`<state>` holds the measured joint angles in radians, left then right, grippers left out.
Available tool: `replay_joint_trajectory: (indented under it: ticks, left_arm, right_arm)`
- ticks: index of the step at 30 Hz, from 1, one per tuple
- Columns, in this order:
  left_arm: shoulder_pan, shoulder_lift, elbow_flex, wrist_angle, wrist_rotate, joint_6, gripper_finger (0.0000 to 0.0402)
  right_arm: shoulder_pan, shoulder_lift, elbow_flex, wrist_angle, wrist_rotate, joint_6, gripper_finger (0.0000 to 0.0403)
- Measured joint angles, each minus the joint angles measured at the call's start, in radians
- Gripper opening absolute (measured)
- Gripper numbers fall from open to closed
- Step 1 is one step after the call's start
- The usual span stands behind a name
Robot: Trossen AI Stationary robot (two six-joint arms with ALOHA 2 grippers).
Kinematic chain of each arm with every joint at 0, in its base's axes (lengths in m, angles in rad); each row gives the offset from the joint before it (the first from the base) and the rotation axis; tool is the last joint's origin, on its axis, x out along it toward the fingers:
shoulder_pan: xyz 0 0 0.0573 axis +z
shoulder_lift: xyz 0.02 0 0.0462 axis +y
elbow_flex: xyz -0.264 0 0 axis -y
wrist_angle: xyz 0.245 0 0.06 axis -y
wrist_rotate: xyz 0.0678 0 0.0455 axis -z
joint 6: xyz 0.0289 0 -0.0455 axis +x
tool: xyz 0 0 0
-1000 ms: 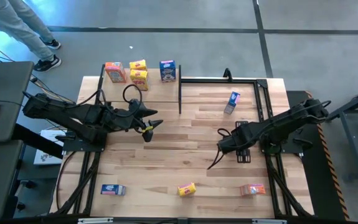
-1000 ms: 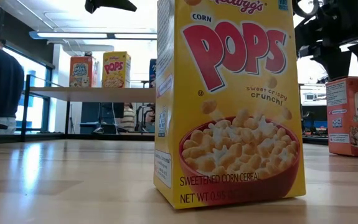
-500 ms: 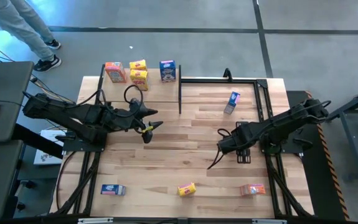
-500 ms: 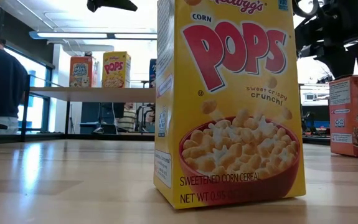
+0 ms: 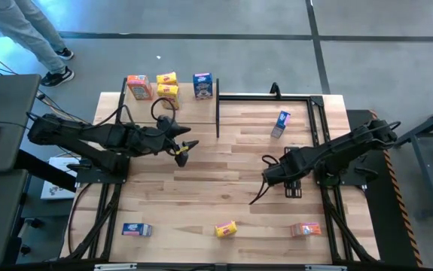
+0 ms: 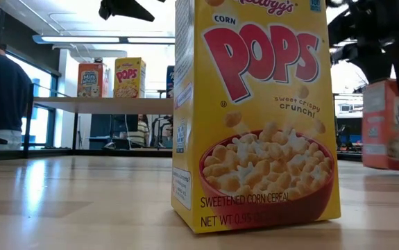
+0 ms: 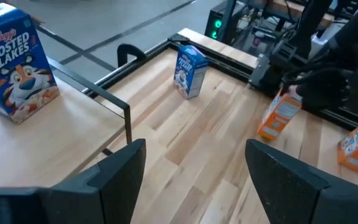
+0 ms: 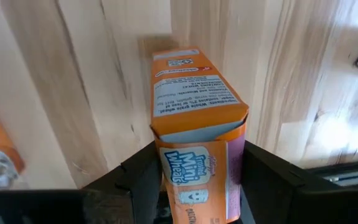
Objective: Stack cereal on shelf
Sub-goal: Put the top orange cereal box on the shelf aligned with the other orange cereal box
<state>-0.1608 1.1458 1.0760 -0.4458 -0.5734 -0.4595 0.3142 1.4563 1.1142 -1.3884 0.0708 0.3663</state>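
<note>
Four cereal boxes stand on the shelf (image 5: pixel 137 107) at the table's far left: one orange (image 5: pixel 138 86), two yellow (image 5: pixel 167 88) and one blue (image 5: pixel 203 85). A blue box (image 5: pixel 280 124) stands on the tabletop farther right. Blue (image 5: pixel 135 229), yellow (image 5: pixel 225 229) and orange (image 5: pixel 306 229) boxes lie along the near edge. My left gripper (image 7: pixel 194 180) hovers open, just right of the shelf's near corner, touching nothing. My right gripper (image 8: pixel 194 186) is right of the table's middle, shut on an orange Mini-Wheats box (image 8: pixel 194 124). That box is hidden under the gripper in the high view. My right gripper pinches the orange Mini-Wheats box between its two fingers (image 8: pixel 144 180) at the box's upper end (image 8: pixel 197 171). It comes from above, pointing down. The box hangs below the fingers, somewhat tilted (image 7: pixel 278 115). Whether its lower end (image 7: pixel 266 132) is clear of the table, I cannot tell.
Thin black posts and rails (image 5: pixel 218 113) frame the shelf and the far right part of the table. A big yellow Corn Pops box (image 6: pixel 255 111) fills the low view's front. Bare wood lies between the two grippers. A person stands beyond the far left corner (image 5: pixel 35 38).
My right gripper has risen slightly, and the orange box has gone up with it in the low view. My left gripper has shifted a little toward the far edge and tipped.
</note>
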Motion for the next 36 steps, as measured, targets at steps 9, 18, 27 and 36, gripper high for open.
replay_joint_trajectory:
  ticks: [9,18,27,36]
  left_arm:
    - [-0.003,0.001,0.0,-0.001,0.002,0.051,0.0267]
    - [-0.003,0.001,0.0,0.019,0.004,0.087,0.0267]
    - [-0.003,0.04,0.002,0.155,0.122,0.293,0.0267]
    - [-0.004,0.127,0.001,0.251,0.183,0.419,0.0267]
  right_arm:
    - [0.0,0.0,0.131,0.021,0.036,0.021,0.0188]
    - [0.0,0.0,0.29,0.103,0.11,-0.013,0.0188]
    - [-0.046,0.0,0.399,0.195,0.134,-0.135,0.0188]
    - [-0.122,0.0,0.411,0.28,0.134,-0.26,0.0188]
